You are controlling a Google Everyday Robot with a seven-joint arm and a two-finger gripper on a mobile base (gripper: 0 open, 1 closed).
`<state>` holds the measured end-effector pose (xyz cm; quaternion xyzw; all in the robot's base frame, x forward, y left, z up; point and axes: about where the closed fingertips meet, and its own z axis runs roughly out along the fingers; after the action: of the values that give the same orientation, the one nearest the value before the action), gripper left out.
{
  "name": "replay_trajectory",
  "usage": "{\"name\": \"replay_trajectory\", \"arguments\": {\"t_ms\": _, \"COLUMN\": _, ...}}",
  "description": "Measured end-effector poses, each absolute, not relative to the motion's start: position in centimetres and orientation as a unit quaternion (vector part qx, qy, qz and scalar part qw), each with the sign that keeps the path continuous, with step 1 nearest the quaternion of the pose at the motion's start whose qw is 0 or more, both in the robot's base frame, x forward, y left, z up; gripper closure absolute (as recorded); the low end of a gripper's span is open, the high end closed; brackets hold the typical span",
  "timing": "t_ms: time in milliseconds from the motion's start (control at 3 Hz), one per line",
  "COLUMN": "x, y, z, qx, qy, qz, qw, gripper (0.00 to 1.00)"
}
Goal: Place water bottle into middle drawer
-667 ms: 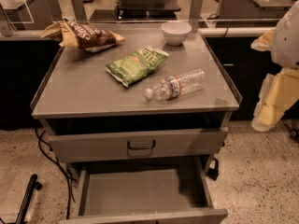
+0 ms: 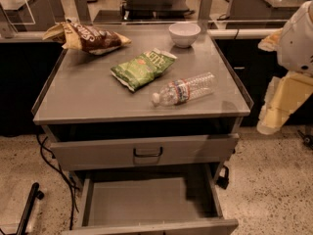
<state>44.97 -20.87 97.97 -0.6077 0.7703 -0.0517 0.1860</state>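
The water bottle (image 2: 183,89) lies on its side on the grey cabinet top (image 2: 88,92), white cap pointing front left, right of centre. The middle drawer (image 2: 146,199) is pulled open at the bottom of the view, and its flat grey floor is bare. Above it is a grey drawer front with a dark loop handle (image 2: 147,153). My gripper (image 2: 276,109) is the cream-coloured part hanging at the right edge, beside the cabinet's right side. It is apart from the bottle and holds nothing I can see.
A green chip bag (image 2: 142,68) lies just left of the bottle. A brown chip bag (image 2: 88,37) is at the back left and a white bowl (image 2: 184,34) at the back right. Black cables (image 2: 51,155) hang left of the cabinet. Counters stand behind.
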Motion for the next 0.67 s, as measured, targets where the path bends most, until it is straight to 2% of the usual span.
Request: {"name": "replay_trajectory", "arguments": {"t_ms": 667, "x": 49.0, "y": -20.3, "z": 97.7, "qx": -0.619, "qy": 0.75, "qz": -0.074, "qw": 0.223, "gripper": 0.0}}
